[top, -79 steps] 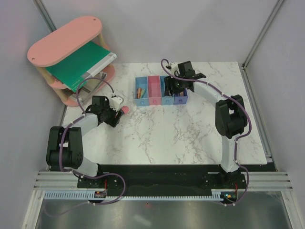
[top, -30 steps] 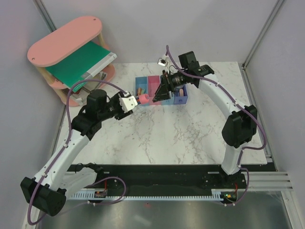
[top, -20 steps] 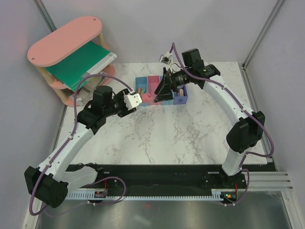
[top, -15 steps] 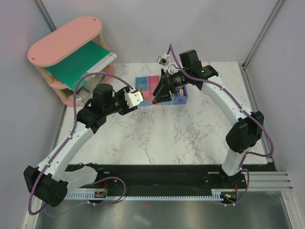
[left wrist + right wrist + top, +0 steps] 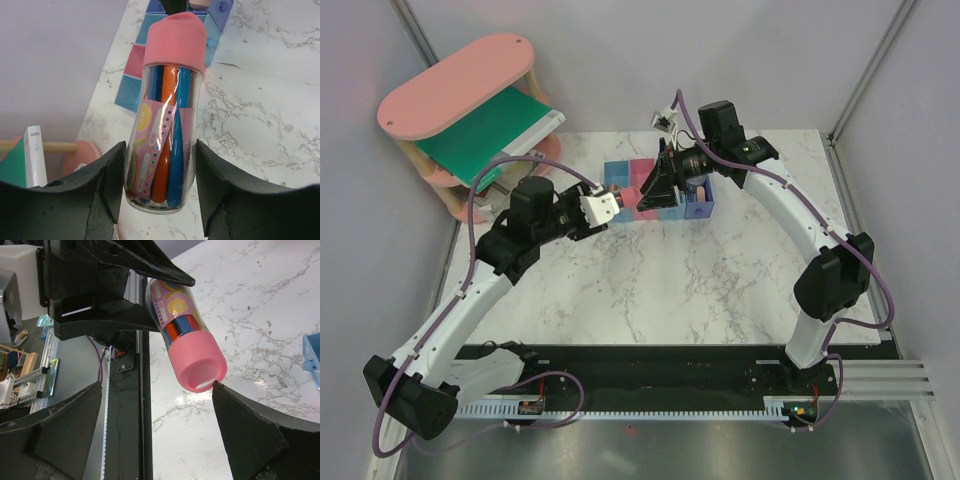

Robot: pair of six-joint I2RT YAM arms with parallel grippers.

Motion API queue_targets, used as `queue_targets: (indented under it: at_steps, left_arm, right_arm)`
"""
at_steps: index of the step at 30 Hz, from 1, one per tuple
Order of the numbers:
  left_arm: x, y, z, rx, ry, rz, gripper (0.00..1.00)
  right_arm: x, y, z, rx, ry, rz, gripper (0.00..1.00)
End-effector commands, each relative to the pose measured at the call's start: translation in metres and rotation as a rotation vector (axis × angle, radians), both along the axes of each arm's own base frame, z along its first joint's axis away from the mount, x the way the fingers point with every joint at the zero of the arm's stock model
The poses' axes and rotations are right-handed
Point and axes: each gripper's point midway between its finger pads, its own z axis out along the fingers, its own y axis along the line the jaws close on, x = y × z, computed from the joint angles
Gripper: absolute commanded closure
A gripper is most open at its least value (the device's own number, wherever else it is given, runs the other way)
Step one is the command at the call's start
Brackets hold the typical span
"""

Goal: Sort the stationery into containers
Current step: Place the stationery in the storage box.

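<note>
Two arms meet over the far middle of the marble surface (image 5: 720, 290). The left gripper (image 5: 603, 208) is pinching one clear plastic tube (image 5: 167, 130) around its lower body, a finger pressed on each side. The tube lies nearly level in the air, and its single pink cap (image 5: 631, 196) points right, toward the other arm. Through the clear wall I count three felt pens (image 5: 172, 100), one orange and two blue, behind a pink label with coloured dots.

The right gripper (image 5: 655, 190) is spread as wide as it goes, one finger on each side of the cap. From its wrist view one fingertip seems just to touch the cap's end, and the other stands well apart.

The tube hangs just at the near side of one joined row of four bins (image 5: 642, 171): light blue, pink, light blue and dark blue. At the far left stands one pink oval-topped shelf (image 5: 455, 85) holding one green book (image 5: 490, 135).
</note>
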Motion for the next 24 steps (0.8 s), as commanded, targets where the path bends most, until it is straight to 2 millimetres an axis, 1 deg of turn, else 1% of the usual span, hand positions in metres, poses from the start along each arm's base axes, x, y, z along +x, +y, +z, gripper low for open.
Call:
queue_targets:
  at_steps: [1, 6, 9, 14, 19, 20, 22, 23, 24]
  left_arm:
    - [-0.005, -0.005, 0.032, -0.039, -0.102, -0.039, 0.98]
    - [-0.009, -0.006, 0.036, -0.048, -0.108, -0.045, 0.98]
    - [-0.011, -0.006, 0.035, -0.052, -0.104, -0.048, 0.98]
    - [-0.015, -0.009, 0.032, -0.059, -0.095, -0.064, 0.98]
    - [-0.018, -0.013, 0.022, -0.054, -0.092, -0.092, 0.98]
    - [-0.019, -0.015, 0.025, -0.059, -0.110, -0.104, 0.98]
    - [-0.018, -0.017, 0.021, -0.060, -0.115, -0.111, 0.98]
    - [-0.016, -0.019, 0.025, -0.067, -0.134, -0.116, 0.98]
    - [-0.015, -0.020, 0.024, -0.067, -0.137, -0.118, 0.98]
  right_arm:
    - [0.008, 0.005, 0.004, 0.015, -0.049, -0.008, 0.02]
    - [0.014, 0.007, -0.001, 0.004, -0.038, -0.018, 0.02]
    - [0.013, 0.007, 0.004, 0.014, -0.048, -0.012, 0.02]
    - [0.011, 0.010, 0.006, 0.038, -0.029, 0.020, 0.02]
    - [0.002, 0.013, 0.022, 0.096, 0.012, 0.078, 0.05]
    - [0.001, 0.013, 0.024, 0.103, 0.018, 0.084, 0.06]
    - [0.000, 0.014, 0.030, 0.118, 0.022, 0.092, 0.07]
    - [-0.001, 0.015, 0.031, 0.124, 0.022, 0.099, 0.07]
    - [-0.003, 0.016, 0.033, 0.128, 0.021, 0.106, 0.07]
